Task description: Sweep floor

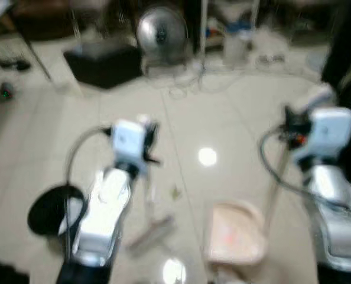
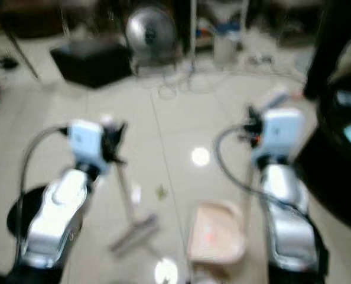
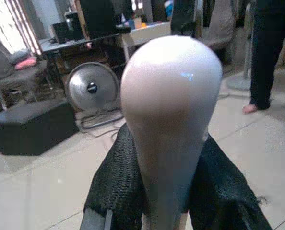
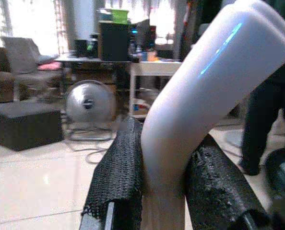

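Observation:
My left gripper [image 1: 147, 137] is shut on the pale top of a broom handle [image 3: 169, 120]. The thin stick runs down to the broom head [image 1: 152, 231], which rests on the tiled floor between my arms. My right gripper [image 1: 293, 121] is shut on the bent white handle [image 4: 200, 110] of a pink dustpan [image 1: 234, 232]. The dustpan stands on the floor to the right of the broom head. A small scrap of debris [image 1: 175, 192] lies on the tiles between broom and dustpan. Both eye views are blurred.
A round floor fan [image 1: 161, 32] and a black box [image 1: 103, 62] stand at the back, with cables [image 1: 187, 80] on the floor before them. A round black object [image 1: 51, 210] lies by my left arm. A person's legs [image 3: 265, 57] stand at the right.

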